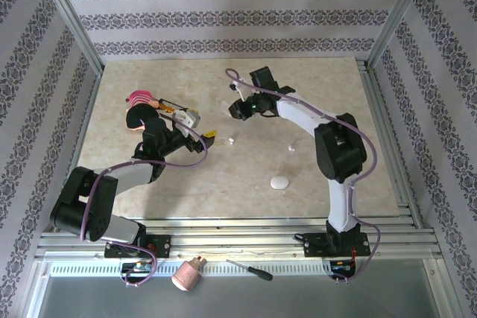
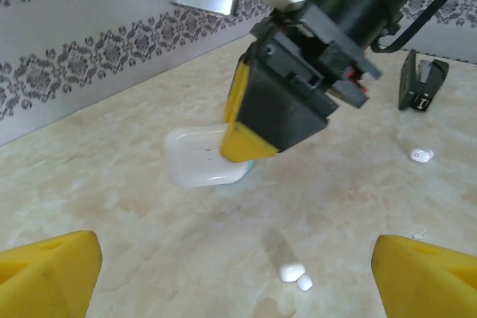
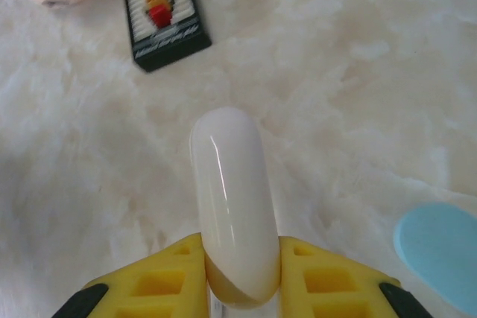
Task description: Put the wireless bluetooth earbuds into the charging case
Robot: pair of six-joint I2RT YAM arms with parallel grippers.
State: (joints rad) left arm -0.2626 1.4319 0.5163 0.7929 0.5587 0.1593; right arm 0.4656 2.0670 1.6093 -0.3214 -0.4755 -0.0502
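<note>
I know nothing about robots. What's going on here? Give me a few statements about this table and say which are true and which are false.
1. The right gripper is clamped on a white case. True.
2. The left gripper holds an earbud. False: its fingers stand wide apart with nothing between them, and two white earbuds lie on the table below.
3. The screwdriver lies in the middle of the table. False: it lies off the tabletop, on the near frame between the arm bases.
4. A white oval case lies loose on the table beside the right arm. True.
</note>
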